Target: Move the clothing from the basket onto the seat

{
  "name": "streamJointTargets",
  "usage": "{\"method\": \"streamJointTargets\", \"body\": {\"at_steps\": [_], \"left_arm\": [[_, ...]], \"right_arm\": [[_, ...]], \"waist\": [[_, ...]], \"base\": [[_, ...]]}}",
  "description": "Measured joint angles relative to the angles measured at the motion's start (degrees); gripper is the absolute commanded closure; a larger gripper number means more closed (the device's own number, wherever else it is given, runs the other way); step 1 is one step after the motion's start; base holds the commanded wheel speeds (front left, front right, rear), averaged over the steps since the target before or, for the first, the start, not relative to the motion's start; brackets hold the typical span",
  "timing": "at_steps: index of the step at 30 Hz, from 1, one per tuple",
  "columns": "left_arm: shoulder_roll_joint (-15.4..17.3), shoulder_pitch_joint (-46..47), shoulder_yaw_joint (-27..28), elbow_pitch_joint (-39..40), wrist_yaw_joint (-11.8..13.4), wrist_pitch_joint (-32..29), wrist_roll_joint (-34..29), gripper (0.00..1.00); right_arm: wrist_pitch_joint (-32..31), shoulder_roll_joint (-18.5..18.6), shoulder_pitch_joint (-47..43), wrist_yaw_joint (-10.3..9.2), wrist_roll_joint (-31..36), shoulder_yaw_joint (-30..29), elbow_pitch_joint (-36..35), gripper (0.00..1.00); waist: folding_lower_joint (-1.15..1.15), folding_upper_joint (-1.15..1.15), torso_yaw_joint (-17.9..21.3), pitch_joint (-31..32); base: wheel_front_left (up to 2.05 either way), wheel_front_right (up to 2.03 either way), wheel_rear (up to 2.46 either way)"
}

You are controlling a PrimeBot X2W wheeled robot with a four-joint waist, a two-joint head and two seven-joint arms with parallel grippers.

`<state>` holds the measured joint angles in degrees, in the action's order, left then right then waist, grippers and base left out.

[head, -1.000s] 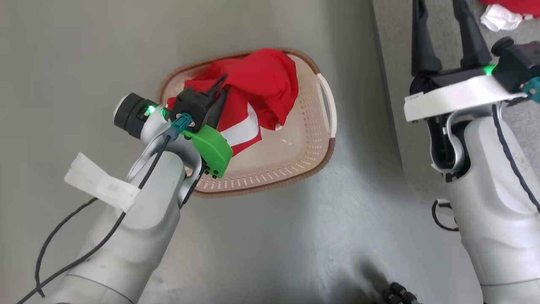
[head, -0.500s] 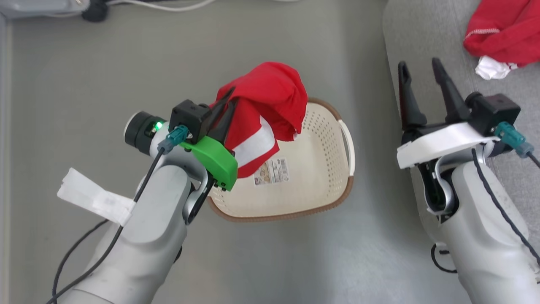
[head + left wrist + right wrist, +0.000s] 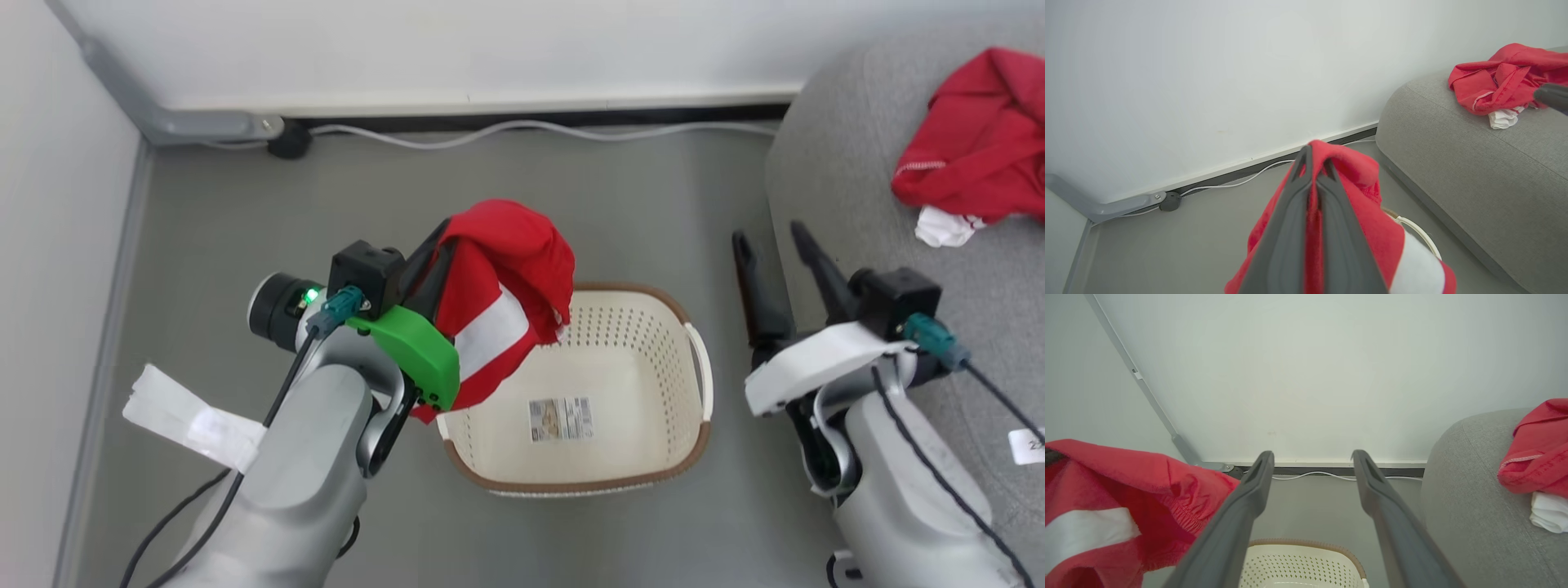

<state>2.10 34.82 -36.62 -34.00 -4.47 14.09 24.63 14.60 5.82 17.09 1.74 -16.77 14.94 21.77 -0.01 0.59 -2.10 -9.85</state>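
A downward head view of a grey floor (image 3: 204, 212), with a pale wall (image 3: 408, 41) along the 12 o'clock edge and a white cable (image 3: 490, 131) running along its base.

Just to the 9 o'clock side of centre, the left gripper (image 3: 441, 233) has its two dark fingers pressed together on a fold of the striped garment (image 3: 506, 269), which is bright red soft fabric with a broad white stripe. The cloth drapes over and around the fingers and hangs down in a bunch. In the left wrist view, red fabric shows in the thin slit between the closed fingers.

The basket (image 3: 653, 457) stands on the floor at about 5 o'clock from centre. It is cream-white with perforated sides and a brown rim, and a barcode sticker (image 3: 560, 418) shows on its inner bottom. The striped garment hangs over the basket's 10 o'clock edge. Whether its lowest fold touches the rim cannot be told.

At 3 o'clock from the basket, the right gripper (image 3: 767, 233) points towards 12 o'clock with its fingers spread wide and only air between them. It sits between the basket and the seat (image 3: 849, 180), a large grey sofa filling the 2 to 4 o'clock part of the view.

A second garment (image 3: 971, 155), red and crumpled, lies on the seat at 2 o'clock. Its white lining (image 3: 939, 229) shows at its 6 o'clock edge.
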Motion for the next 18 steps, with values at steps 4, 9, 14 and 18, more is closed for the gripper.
{"method": "streamJointTargets", "body": {"at_steps": [4,9,14,18], "left_arm": [[0.0,-1.2,-0.1,-0.4,0.0,-0.8,0.4,1.00],[0.0,-2.3,-0.2,0.2,0.5,-2.5,0.7,1.00],[0.0,-2.5,-1.2,2.6,0.6,-3.6,2.1,1.00],[0.0,-2.6,-2.4,4.9,0.7,-4.5,2.5,1.00]], "right_arm": [[0.0,-0.5,-1.4,1.13,0.2,2.2,1.9,0.00],[-1.0,-1.3,-2.4,2.29,0.3,5.7,3.5,0.00],[-2.1,-1.6,-2.3,2.98,1.2,8.4,4.2,0.00],[-3.1,-2.0,-2.0,3.32,2.0,11.2,5.1,0.00]], "waist": [[0.00,0.00,-1.0,3.3],[0.00,0.00,-1.9,7.3],[0.00,0.00,-2.6,10.4],[0.00,0.00,-3.1,11.7]], "base": [[0.00,0.00,0.00],[0.00,0.00,0.00],[0.00,0.00,0.00],[0.00,0.00,0.00]]}}
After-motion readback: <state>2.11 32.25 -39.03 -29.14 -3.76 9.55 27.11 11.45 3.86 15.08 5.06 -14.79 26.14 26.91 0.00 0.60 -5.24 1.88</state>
